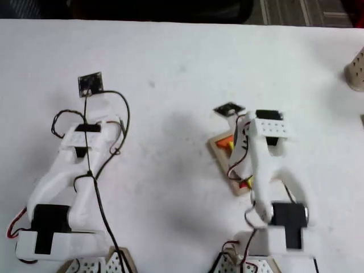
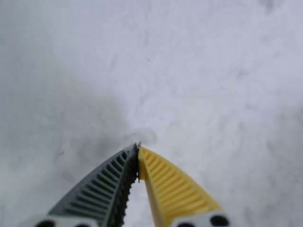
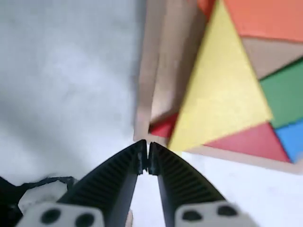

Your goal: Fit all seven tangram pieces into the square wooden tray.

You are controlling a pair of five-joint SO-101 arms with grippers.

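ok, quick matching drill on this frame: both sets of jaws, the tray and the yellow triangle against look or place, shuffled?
1. left jaws
2. right jaws
3. tray
4. yellow triangle

A. tan wood, under an arm in the high view
B. both black, shut, at the tray's corner
C. in the tray, against the orange piece
D. one grey, one yellow, shut, over bare table

Pairs: 1-D, 2-B, 3-A, 4-C

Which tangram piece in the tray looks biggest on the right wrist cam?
The yellow triangular piece; it spans far more than the orange piece, green piece or blue piece beside it.
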